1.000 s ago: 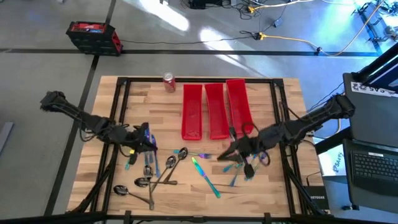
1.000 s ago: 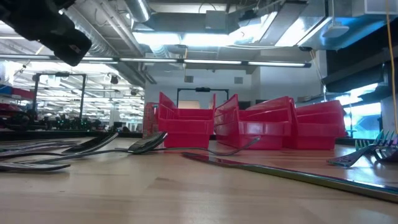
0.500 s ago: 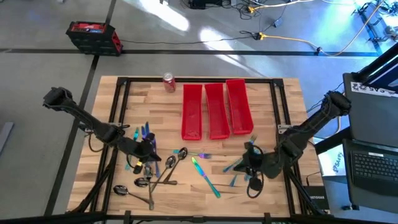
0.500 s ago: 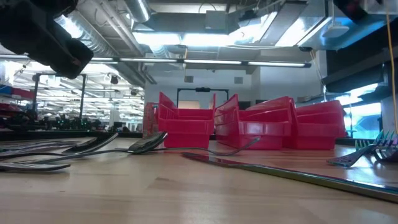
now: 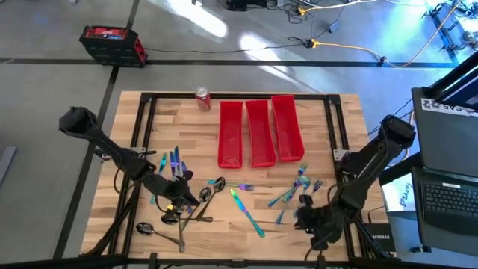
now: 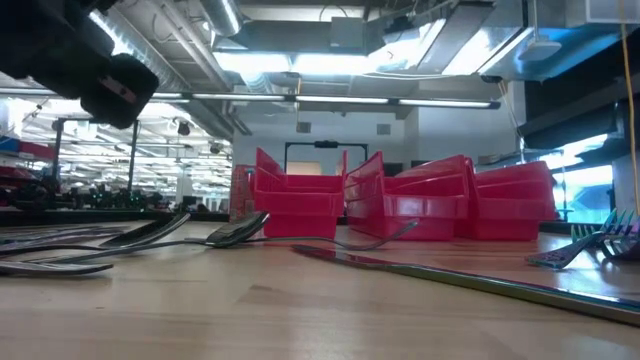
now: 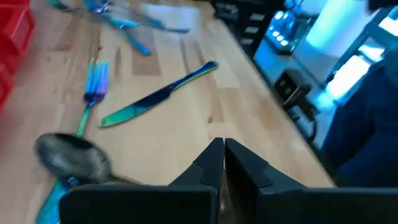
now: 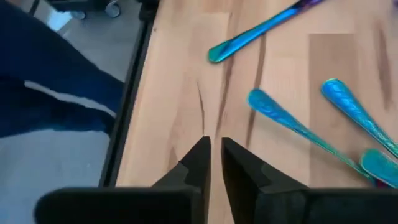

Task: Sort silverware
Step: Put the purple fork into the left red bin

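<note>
We see the left arm reaching from the bench's left edge toward the middle, its left tool (image 5: 181, 200) low over the bench with the 2 fingers (image 7: 211, 163) pressed together and nothing between them. The right arm folds back along the right edge, elbow high, and its right tool (image 5: 305, 217) sits near the front right corner. In its wrist view the 2 fingers (image 8: 198, 160) stand a narrow slit apart, empty, pointing down at the bench.

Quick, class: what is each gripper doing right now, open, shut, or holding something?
Left gripper: shut, holding nothing, above the spoons.
Right gripper: fingers slightly apart, holding nothing, over bare wood near the table's front right edge.
</note>
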{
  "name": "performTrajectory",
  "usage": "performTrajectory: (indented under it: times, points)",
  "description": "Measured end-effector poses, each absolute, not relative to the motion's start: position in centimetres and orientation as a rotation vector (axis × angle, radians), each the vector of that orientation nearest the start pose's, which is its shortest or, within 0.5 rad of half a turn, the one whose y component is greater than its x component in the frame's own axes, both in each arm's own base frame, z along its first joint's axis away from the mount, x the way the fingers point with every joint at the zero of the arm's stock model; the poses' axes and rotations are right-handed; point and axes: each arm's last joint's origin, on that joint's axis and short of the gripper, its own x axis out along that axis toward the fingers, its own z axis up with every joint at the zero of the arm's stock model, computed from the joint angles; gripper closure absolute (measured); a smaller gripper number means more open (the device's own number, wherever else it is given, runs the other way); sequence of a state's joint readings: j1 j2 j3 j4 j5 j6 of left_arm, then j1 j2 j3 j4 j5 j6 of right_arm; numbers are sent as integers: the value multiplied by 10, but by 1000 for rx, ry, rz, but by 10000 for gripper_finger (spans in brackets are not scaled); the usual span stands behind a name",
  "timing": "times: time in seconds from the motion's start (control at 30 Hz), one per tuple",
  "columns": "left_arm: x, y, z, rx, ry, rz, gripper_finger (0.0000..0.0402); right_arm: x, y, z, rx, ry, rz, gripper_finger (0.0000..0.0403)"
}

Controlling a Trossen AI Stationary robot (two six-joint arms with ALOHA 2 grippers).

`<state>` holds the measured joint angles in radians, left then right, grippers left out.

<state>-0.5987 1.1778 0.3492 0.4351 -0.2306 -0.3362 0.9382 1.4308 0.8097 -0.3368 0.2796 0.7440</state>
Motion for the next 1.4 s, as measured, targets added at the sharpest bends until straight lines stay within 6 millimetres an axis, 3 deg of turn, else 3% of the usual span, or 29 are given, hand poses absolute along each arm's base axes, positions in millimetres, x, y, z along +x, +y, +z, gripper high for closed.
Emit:
performTrajectory:
  times: [0.23, 0.4, 0.5, 0.8, 1.17, 1.4]
  points:
    - [183, -117, 170, -245, 437, -274, 401, 180, 231, 175, -77, 887, 315, 293]
    - [183, -117, 170, -238, 433, -269, 401, 186, 243, 162, -220, 871, 272, 214]
    - [183, -117, 170, -239, 428, -253, 401, 181, 251, 152, -376, 835, 200, 188]
    - [184, -115, 170, -196, 400, -183, 401, 179, 259, 131, -577, 758, 13, 182]
    - [184, -114, 170, -199, 393, -155, 401, 182, 264, 110, -777, 796, 37, 182]
    - [184, -113, 170, -192, 389, -143, 402, 189, 256, 107, -820, 807, -16, 182]
